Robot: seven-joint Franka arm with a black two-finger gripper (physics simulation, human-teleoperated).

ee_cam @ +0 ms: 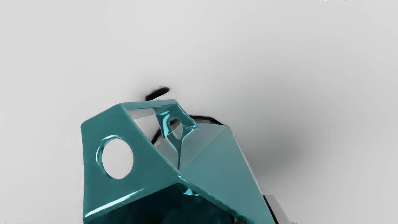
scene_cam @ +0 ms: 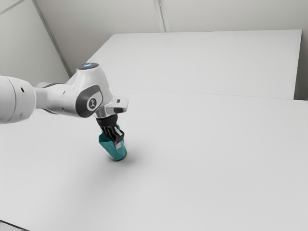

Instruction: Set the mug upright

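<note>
Closest to the wrist camera is a teal, angular mug (ee_cam: 149,174), its side wall clasped by the black gripper (scene_cam: 117,140). The mug is tilted, not upright, directly below the gripper's palm and above the pale table (scene_cam: 216,168); whether its base touches the surface is unclear.
</note>
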